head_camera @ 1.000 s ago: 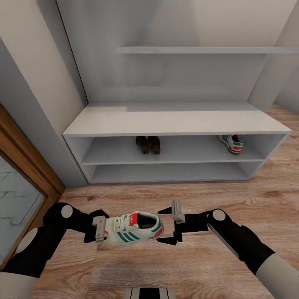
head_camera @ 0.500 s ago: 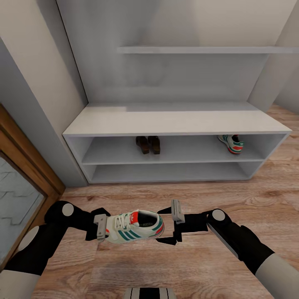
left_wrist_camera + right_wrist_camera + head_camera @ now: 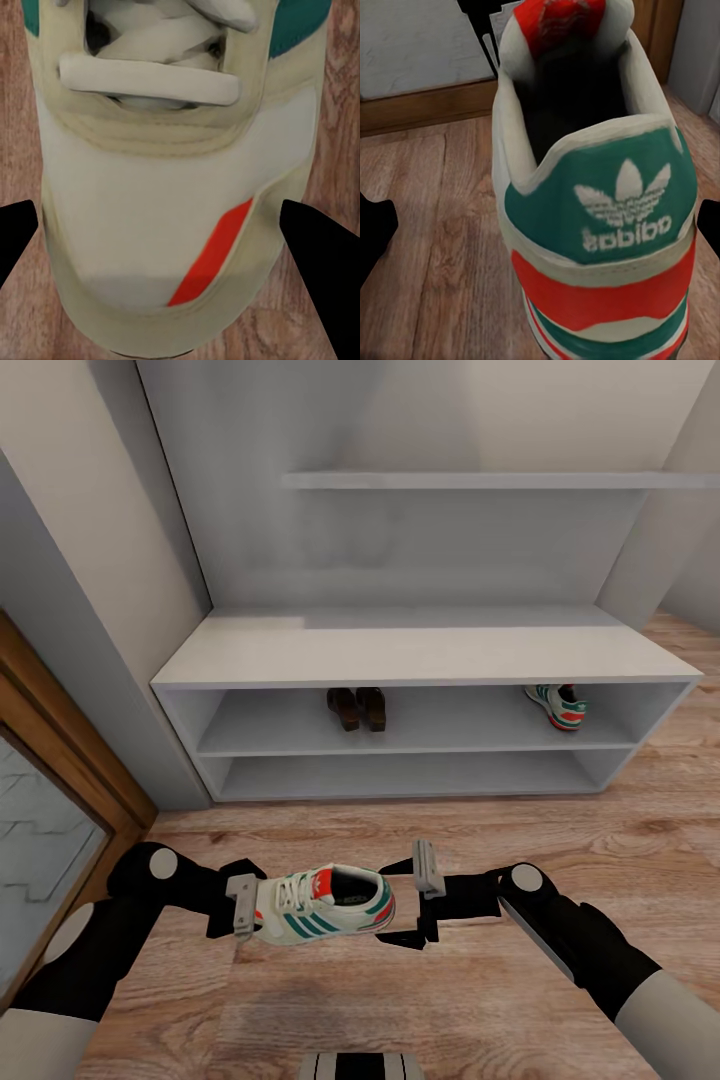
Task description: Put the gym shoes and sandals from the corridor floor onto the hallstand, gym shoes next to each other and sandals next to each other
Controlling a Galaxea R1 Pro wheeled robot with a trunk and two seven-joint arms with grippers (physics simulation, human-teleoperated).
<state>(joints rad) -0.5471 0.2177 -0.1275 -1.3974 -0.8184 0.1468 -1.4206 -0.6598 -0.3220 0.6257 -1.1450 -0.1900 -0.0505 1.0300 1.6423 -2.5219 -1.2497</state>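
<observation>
A white gym shoe (image 3: 322,905) with green stripes hangs above the corridor floor (image 3: 600,840), toe toward my left arm. My left gripper (image 3: 245,908) is shut on its toe (image 3: 180,187), a dark finger pressing each side. My right gripper (image 3: 412,902) stands open around the heel (image 3: 600,210), with a wide gap on one side. The second gym shoe (image 3: 560,706) lies at the right end of the hallstand's (image 3: 420,650) upper compartment. Both brown sandals (image 3: 357,708) stand side by side left of that compartment's middle.
A thin floating shelf (image 3: 480,480) hangs on the wall above the hallstand. A wooden door frame with a glass panel (image 3: 60,800) runs along the left. Bare plank floor lies between me and the rack, whose lower compartment holds nothing.
My left gripper and the held shoe have shifted slightly right, toward the right gripper. The right arm has stayed where it was.
</observation>
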